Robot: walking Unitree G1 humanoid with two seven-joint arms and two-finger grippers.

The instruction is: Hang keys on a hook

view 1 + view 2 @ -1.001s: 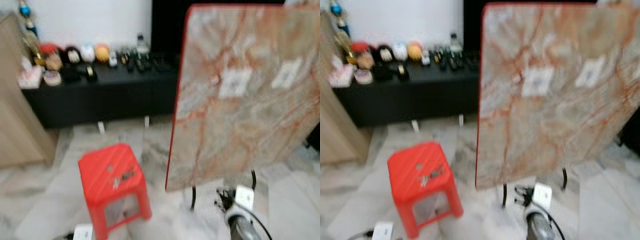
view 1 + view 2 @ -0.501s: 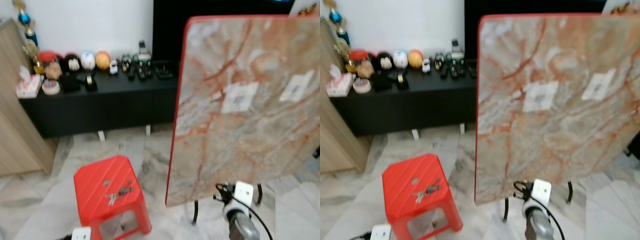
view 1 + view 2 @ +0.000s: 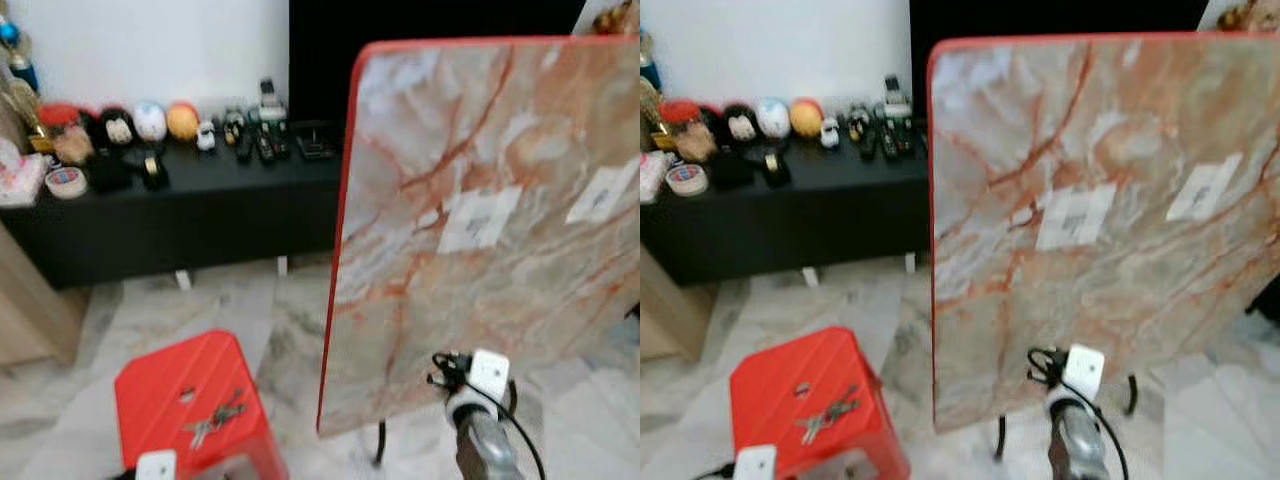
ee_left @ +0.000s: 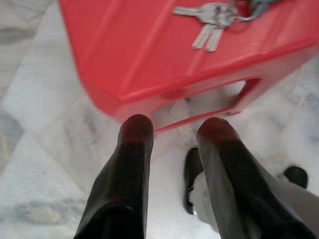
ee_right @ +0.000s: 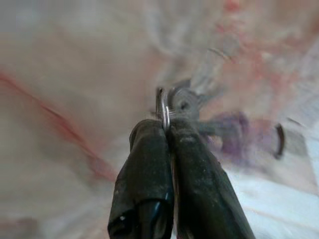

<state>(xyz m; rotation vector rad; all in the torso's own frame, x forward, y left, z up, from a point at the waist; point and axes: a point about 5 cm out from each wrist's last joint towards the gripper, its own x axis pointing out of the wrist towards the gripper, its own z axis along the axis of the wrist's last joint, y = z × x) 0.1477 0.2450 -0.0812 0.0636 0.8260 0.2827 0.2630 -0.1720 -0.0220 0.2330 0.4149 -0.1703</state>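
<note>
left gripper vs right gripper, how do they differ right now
The left gripper is open and holds nothing, hovering near the red stool; the right gripper is shut on a key ring, facing the marbled tabletop. Both have black fingers.

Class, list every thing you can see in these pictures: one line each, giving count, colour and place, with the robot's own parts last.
stool: one, red, on the floor at lower left.
bunch of keys: one, silver, lying on the stool's top.
marble-pattern board: one, cream with reddish veins and a red edge, upright on dark legs at right.
white labels: two, stuck on the board.
low cabinet: one, black, against the far wall.
small ornaments and gadgets: many, mixed colours, along the cabinet top.
floor: pale marble tiles.
key ring: one, silver, pinched in the right tool.
left tool: black fingers apart, near the stool's edge.
right tool: black fingers closed, before the board.
</note>
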